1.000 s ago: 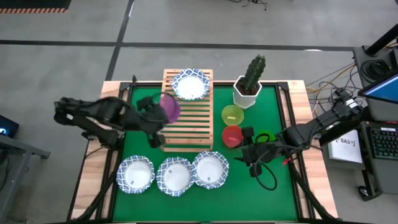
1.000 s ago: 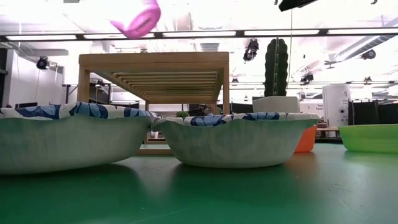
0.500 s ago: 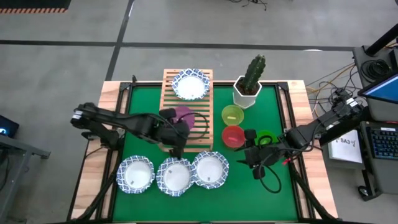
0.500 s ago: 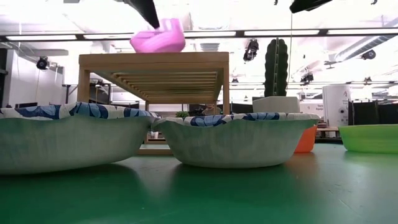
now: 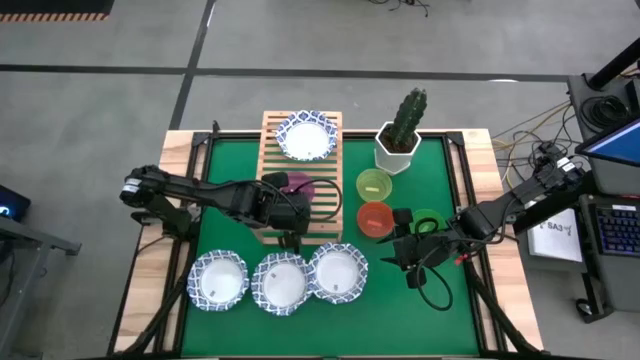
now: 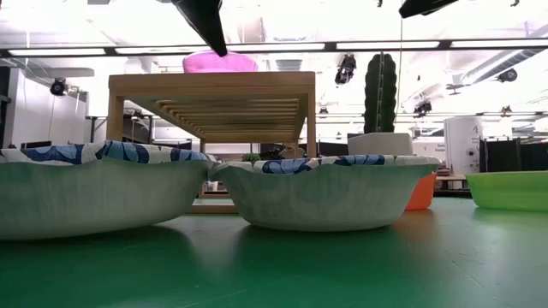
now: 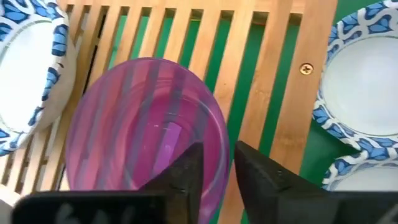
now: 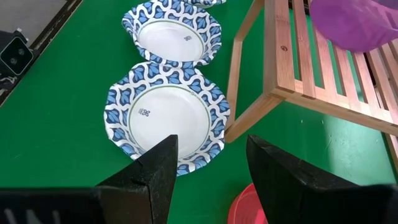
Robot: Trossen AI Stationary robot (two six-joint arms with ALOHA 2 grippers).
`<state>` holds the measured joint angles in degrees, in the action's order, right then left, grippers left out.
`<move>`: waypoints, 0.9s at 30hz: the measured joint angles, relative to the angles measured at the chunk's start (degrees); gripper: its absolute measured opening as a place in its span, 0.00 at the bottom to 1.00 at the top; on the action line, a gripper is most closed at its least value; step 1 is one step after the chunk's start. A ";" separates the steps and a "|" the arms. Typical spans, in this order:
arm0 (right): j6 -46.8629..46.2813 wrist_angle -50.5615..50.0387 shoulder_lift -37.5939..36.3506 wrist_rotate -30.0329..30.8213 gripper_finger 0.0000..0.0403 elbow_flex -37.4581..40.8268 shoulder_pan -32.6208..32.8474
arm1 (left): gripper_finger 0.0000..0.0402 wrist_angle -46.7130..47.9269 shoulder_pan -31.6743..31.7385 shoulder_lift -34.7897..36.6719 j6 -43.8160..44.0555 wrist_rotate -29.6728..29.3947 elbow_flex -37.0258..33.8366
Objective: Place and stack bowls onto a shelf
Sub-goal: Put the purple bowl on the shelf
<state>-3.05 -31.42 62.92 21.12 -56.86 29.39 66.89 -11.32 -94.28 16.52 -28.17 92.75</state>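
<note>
The purple bowl (image 5: 297, 183) (image 6: 221, 62) sits level, bottom down, on the slats of the wooden shelf (image 5: 320, 205) (image 7: 273, 74). My left gripper (image 7: 219, 149) (image 5: 289, 212) is over the bowl's near side and opening at its rim. A white blue-rimmed bowl (image 5: 305, 136) rests on the shelf's far end. Three more white bowls (image 5: 282, 282) stand in a row at the table's near edge. My right gripper (image 8: 208, 180) (image 5: 402, 248) hovers open, right of the shelf's near end, holding nothing. My left gripper is letting go of the purple bowl's rim (image 7: 222, 163), one finger (image 7: 189, 168) inside the bowl and the other (image 7: 255, 168) outside. The fingers come from above, slanting down. The bowl stands upright with its bottom on the shelf's slats.
Right of the shelf stand a yellow-green bowl (image 5: 374, 184), a red-orange bowl (image 5: 373, 219) and a green bowl (image 5: 428, 220) partly under the right arm. The cactus in its white pot (image 5: 398, 142) stands at the far right. Bare slats lie between the two shelf bowls.
My left gripper has carried the purple bowl from the shelf's left edge toward the table's right and down. The bowl, tilted and held high a second ago, has turned level and come to rest on the shelf's slats. The right arm has barely moved.
</note>
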 joint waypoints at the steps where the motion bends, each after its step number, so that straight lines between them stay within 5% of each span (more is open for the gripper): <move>1: 0.00 0.00 0.00 0.00 0.45 0.00 0.00 | 0.22 0.01 0.01 0.03 -0.06 -0.53 0.00; 12: -1.50 0.44 0.04 1.54 0.45 0.00 0.00 | 0.35 14.24 -2.34 3.94 -2.37 -3.46 4.88; 19: -1.55 0.46 0.04 3.02 0.45 0.00 0.00 | 0.19 18.12 -0.53 11.43 -2.21 -9.34 -2.04; 23: -1.53 0.46 0.04 3.08 0.45 0.00 0.00 | 0.04 12.46 0.89 15.86 -2.04 -8.41 -9.75; 27: -1.51 0.46 0.04 3.09 0.45 0.00 0.00 | 0.03 4.00 1.65 18.78 -2.38 -8.01 -17.12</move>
<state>-4.56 -30.96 62.96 24.21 -56.86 29.39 70.89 -9.68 -75.50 14.14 -36.18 75.63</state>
